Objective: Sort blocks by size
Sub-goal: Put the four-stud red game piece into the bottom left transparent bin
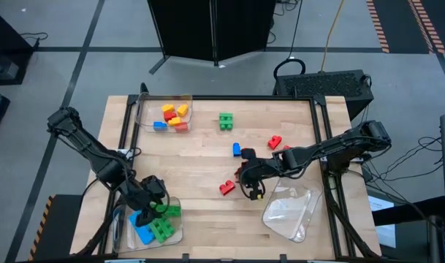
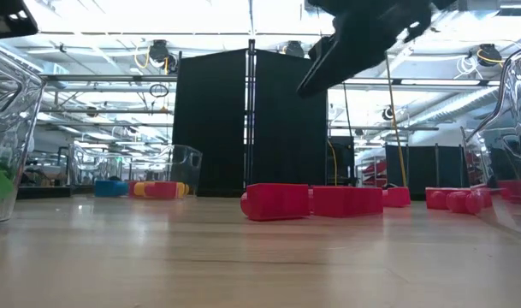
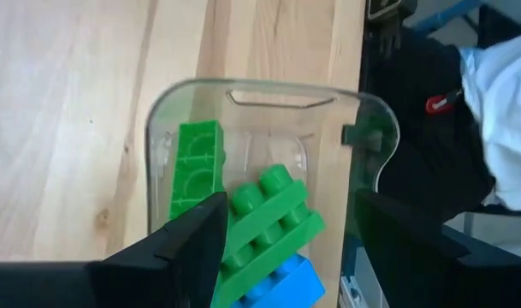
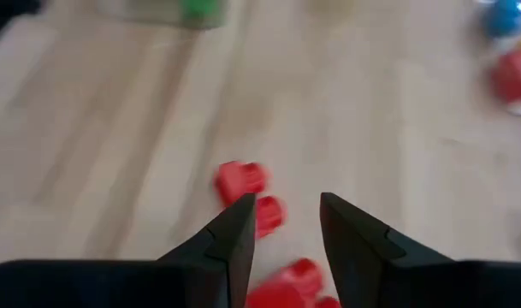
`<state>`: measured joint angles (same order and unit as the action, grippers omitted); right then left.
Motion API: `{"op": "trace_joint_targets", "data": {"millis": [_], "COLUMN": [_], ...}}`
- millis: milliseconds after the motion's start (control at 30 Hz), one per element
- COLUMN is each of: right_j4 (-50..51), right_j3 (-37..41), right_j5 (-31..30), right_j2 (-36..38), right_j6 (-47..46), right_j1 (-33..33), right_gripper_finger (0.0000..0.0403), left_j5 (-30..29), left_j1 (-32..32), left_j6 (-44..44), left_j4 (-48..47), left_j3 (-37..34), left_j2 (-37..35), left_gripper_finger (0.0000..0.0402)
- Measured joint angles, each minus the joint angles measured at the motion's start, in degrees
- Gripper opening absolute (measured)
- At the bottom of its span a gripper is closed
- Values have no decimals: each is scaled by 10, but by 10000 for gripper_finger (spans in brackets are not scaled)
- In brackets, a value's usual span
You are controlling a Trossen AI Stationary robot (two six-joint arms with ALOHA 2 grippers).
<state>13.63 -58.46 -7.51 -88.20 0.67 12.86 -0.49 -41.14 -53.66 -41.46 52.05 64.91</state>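
The left tool [image 1: 150,207] hangs over the clear tray [image 1: 175,235] at the near left corner of the bench [image 1: 207,157], its fingers [image 3: 196,239] spread with nothing between them. In that tray lie green blocks [image 3: 269,218] on top of a blue block [image 3: 286,287] — one green piece stands on edge against the tray wall.

The right tool [image 1: 253,184] hovers above the middle of the bench, fingers [image 4: 234,235] a little apart and empty, just beside a red block [image 1: 227,188]. Close by sits a second clear tray [image 1: 289,212], lying tilted.

Loose on the bench are a green block [image 1: 226,121], a blue block [image 1: 237,149] and more red blocks [image 1: 275,141]. A third tray [image 1: 145,117] at the far left holds yellow, orange, red and blue blocks [image 1: 172,117] — all small.
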Motion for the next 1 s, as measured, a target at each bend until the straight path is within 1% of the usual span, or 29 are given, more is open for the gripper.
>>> {"op": "trace_joint_targets", "data": {"millis": [100, 167, 267, 333, 500, 533, 600, 700, 867, 1000], "right_j4": [17, 52, 113, 146, 210, 222, 249, 286, 281, 273], "right_j3": [0, 0, 0, 0, 0, 0, 0, 0, 0, 0], "right_j5": [-62, -87, -93, -93, -94, -96, -113, -137, -128, -87], "right_j2": [0, 0, 0, 0, 0, 0, 0, 0, 0, 0], "right_j6": [-25, -24, -10, -11, -15, -19, -39, -58, -53, -39], "right_j1": [-6, -11, -20, -25, -34, -35, -38, -40, -38, -38], "right_gripper_finger": [118, 118, 118, 119, 132, 136, 146, 164, 196, 219], "left_j5": [-5, -14, -40, -70, -192, -209, -223, -226, -245, -260], "left_j1": [9, 16, 29, 37, 55, 59, 73, 95, 131, 154], "left_j6": [12, 23, 48, 71, 154, 170, 204, 229, 261, 302], "left_j4": [-2, -2, -2, -2, -4, -6, -13, -12, -10, 4], "left_j3": [0, 0, 0, 0, 0, 0, 0, 0, 0, 0], "left_j2": [-13, -21, -33, -40, -45, -45, -42, -37, -20, 0], "left_gripper_finger": [255, 255, 255, 255, 255, 255, 255, 255, 255, 255]}}
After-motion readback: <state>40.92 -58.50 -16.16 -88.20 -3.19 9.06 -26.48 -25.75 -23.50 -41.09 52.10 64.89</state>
